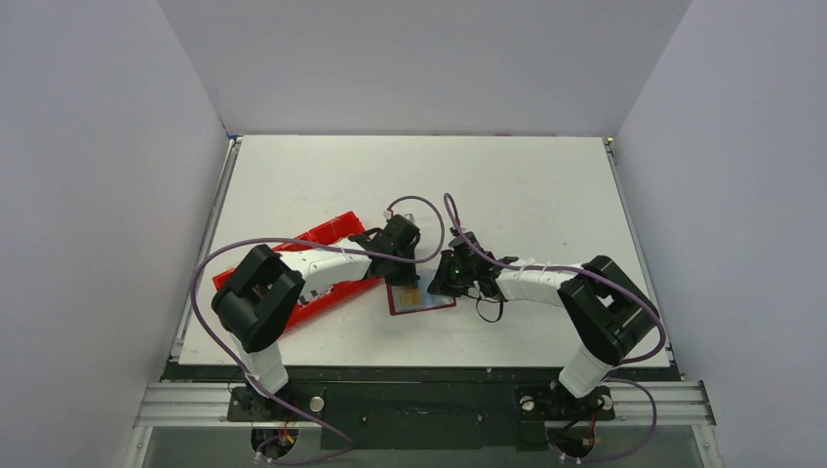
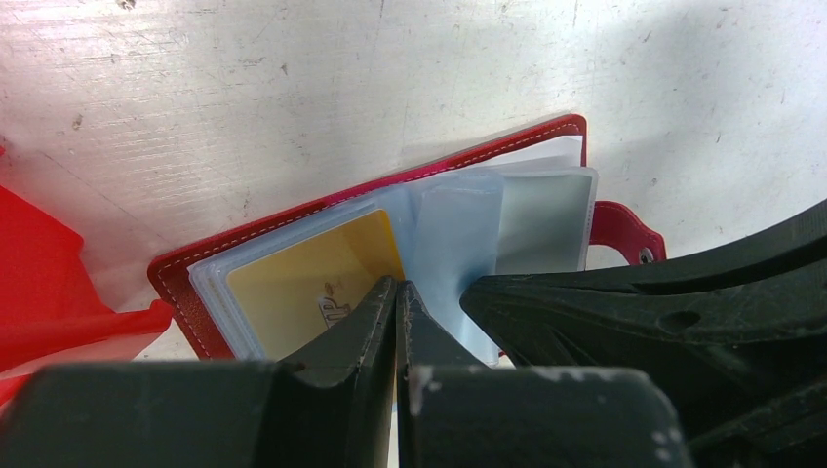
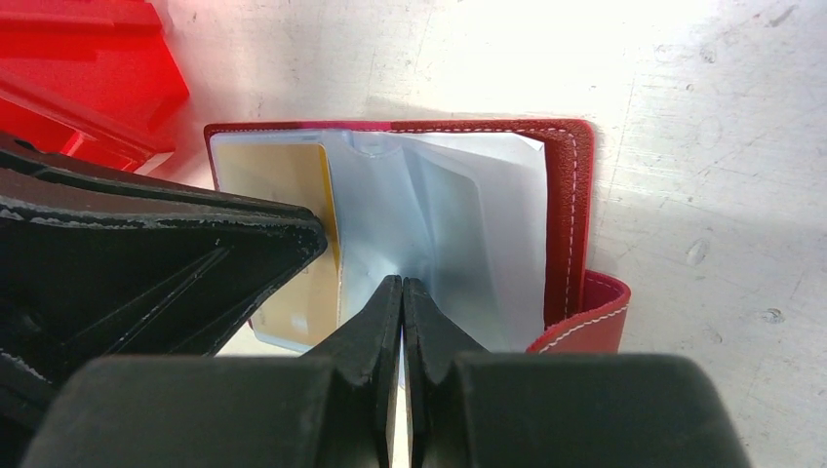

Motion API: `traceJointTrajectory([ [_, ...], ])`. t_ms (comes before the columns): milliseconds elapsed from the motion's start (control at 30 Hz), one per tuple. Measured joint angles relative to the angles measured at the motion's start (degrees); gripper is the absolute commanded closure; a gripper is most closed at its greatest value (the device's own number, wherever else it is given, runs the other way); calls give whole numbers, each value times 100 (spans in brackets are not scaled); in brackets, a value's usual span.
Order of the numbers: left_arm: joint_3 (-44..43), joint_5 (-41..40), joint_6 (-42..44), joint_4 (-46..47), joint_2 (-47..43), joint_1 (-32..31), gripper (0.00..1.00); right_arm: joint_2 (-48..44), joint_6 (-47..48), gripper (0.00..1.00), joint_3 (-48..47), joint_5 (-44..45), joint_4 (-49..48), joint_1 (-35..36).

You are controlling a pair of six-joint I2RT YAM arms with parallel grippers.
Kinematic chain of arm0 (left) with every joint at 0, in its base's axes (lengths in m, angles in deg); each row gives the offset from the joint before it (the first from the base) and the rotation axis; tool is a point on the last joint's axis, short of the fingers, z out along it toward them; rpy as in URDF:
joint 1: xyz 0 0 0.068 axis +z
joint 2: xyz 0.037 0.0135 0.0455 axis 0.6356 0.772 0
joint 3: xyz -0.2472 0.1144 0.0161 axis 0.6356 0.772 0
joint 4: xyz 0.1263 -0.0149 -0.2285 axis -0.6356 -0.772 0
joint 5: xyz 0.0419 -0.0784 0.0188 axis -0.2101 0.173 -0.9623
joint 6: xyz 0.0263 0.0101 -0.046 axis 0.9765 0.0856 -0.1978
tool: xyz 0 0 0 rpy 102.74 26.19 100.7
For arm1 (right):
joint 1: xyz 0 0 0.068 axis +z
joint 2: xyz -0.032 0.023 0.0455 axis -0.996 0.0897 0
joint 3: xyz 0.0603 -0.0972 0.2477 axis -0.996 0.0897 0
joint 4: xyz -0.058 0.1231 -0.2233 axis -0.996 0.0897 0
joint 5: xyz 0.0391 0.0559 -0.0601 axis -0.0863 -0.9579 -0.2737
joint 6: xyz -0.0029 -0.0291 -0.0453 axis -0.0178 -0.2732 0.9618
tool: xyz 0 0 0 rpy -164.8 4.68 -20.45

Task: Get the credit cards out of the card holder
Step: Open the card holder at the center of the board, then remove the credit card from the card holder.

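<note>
The dark-red card holder (image 1: pixel 421 297) lies open on the table between both arms. A gold credit card (image 2: pixel 302 278) sits in its left clear pocket, also visible in the right wrist view as the credit card (image 3: pixel 278 171). My left gripper (image 2: pixel 400 285) is shut, its tips pressed down at the card's inner edge, beside the grey-blue sleeves. My right gripper (image 3: pixel 402 281) is shut at the middle of the card holder (image 3: pixel 566 195), where a clear sleeve's crease runs up into its tips. The two grippers, left gripper (image 1: pixel 403 261) and right gripper (image 1: pixel 441 281), stand almost touching over the holder.
A bright-red plastic tray (image 1: pixel 327 292) lies just left of the holder, under the left arm. The holder's red strap tab (image 2: pixel 624 229) sticks out on its right side. Grey walls enclose the white table (image 1: pixel 527 185).
</note>
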Motion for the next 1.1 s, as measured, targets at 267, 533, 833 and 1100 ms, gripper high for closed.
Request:
traceJointTrajectory([
  [267, 0, -46, 2, -116, -81, 0, 99, 0, -74, 100, 72, 0, -136, -37],
  [533, -22, 2, 44, -125, -33, -11, 99, -11, -138, 100, 190, -63, -367, -70],
  [833, -289, 42, 52, -118, 208, -85, 99, -35, -133, 100, 245, -96, -439, -81],
  [1100, -295, 216, 63, -116, 208, -127, 99, -219, -76, 99, 249, -103, -280, -111],
])
